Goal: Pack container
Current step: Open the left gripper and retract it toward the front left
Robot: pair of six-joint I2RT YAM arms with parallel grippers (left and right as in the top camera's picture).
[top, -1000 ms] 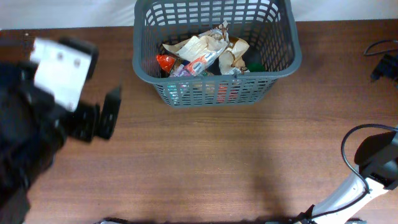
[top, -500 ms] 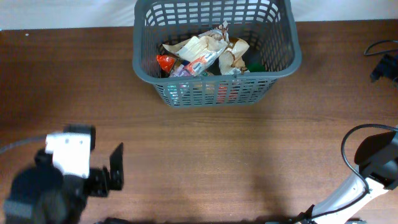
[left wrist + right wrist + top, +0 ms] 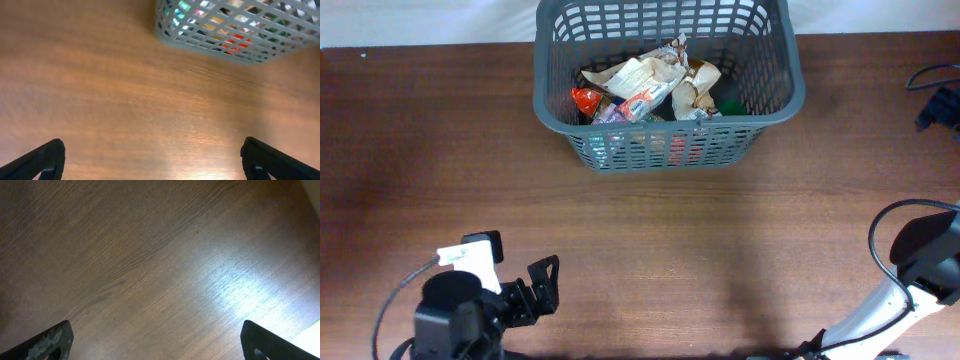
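Observation:
The container (image 3: 665, 138), a dark grey slotted basket, stands at the table's far middle. Inside lie crumpled cream and brown packets (image 3: 645, 75), a red item (image 3: 585, 98) and something green (image 3: 730, 103). My left gripper (image 3: 535, 290) moves above the table near the front left edge, far from the basket, open and empty. In the left wrist view its dark fingertips (image 3: 45, 160) stand wide apart over bare wood, and the basket (image 3: 235, 30) shows at the top. My right gripper (image 3: 157, 345) is open too, with only wood between its fingertips (image 3: 272, 342).
The right arm (image 3: 925, 265) and its white link rest at the front right corner. My right gripper and a black cable show at the right edge. The brown wooden table (image 3: 670, 240) stretches between basket and arms.
The left arm has drawn back from the table's left middle to the front left edge, and looks smaller there. Its jaws stayed open. The right arm and basket have not moved.

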